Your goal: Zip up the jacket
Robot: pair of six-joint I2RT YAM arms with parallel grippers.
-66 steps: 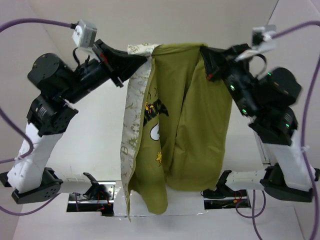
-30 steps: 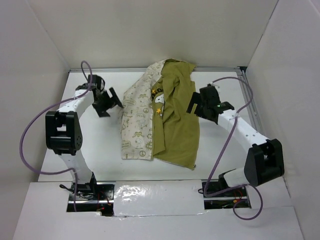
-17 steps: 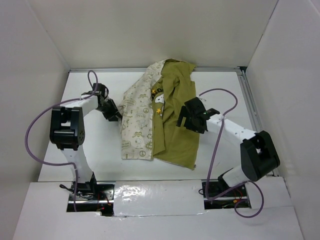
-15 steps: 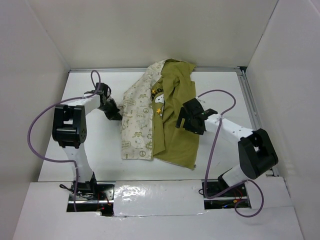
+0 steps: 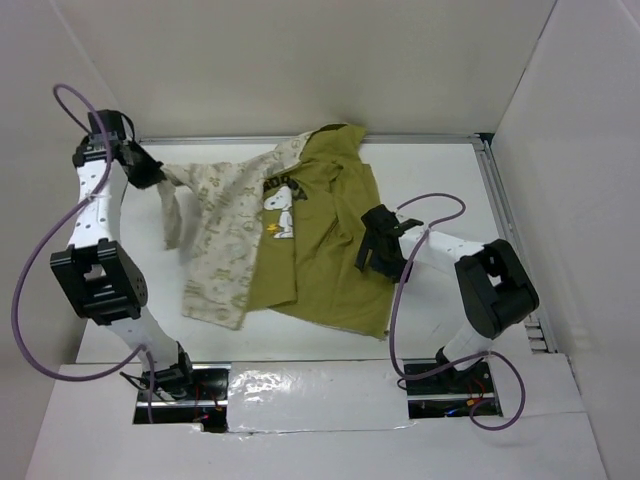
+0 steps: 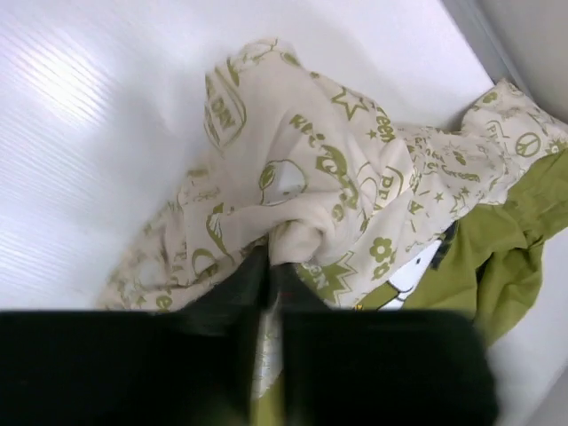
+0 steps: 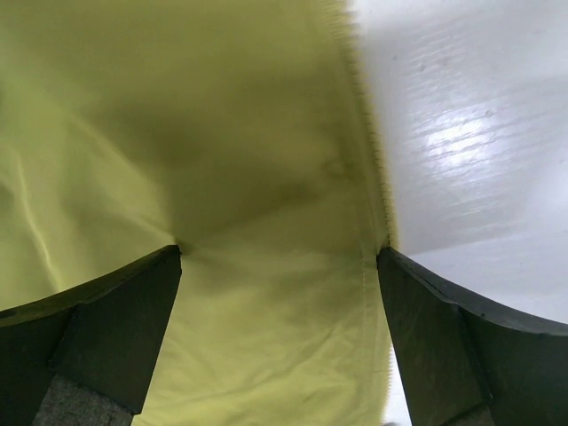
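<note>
The jacket lies spread open on the white table, olive lining up, with a cartoon dog print showing and its cream printed side drawn out to the left. My left gripper is up at the far left, shut on a bunch of that cream fabric; in the left wrist view the cloth is pinched between the dark jaws of the left gripper. My right gripper stands open, its fingers pressed down on the olive lining on either side of a flat patch beside the zipper edge.
White walls close in the table on the left, back and right. A metal rail runs along the right side. Purple cables loop off both arms, one of them hanging just right of the jacket.
My left gripper closed on the cream side and pulled it up and out to the far left, spreading the jacket wider. My right gripper slid slightly left and stayed open on the lining.
</note>
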